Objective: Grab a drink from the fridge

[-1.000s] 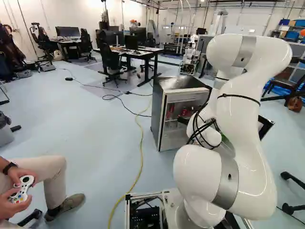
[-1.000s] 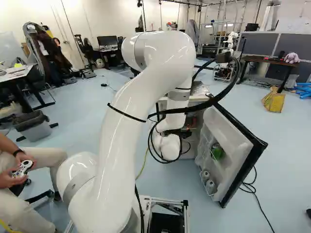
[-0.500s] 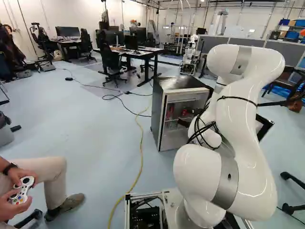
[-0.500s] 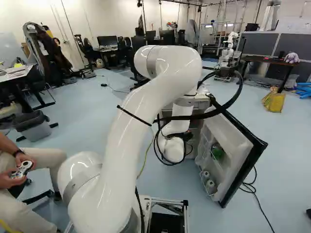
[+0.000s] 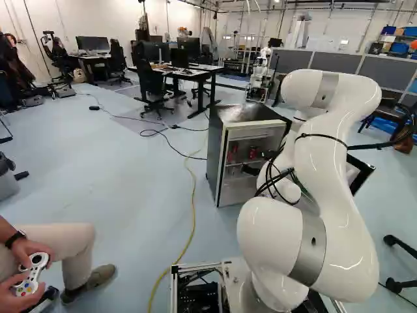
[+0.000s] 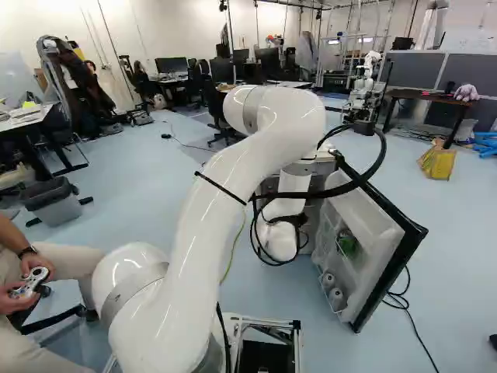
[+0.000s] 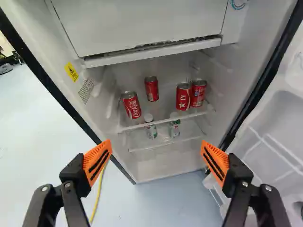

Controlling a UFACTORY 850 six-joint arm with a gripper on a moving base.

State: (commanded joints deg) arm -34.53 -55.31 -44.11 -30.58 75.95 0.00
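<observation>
Drink cans (image 7: 182, 97) stand on a shelf (image 7: 163, 121) in the fridge (image 5: 217, 156), right of centre in the left base view, facing the wide-open, empty gripper (image 7: 156, 151); each (probably full, slick and dentable) wants gentle mid-body clasping.

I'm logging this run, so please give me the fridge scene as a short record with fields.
fridge: the fridge stands ahead of the arm
door: the door is swung open
upper shelf: four red cans
lower shelf: two bottles with white caps
door rack: holds a green item
hand: the hand is open, facing the shelves, nothing between its fingers
drink grabbed: not yet
</observation>
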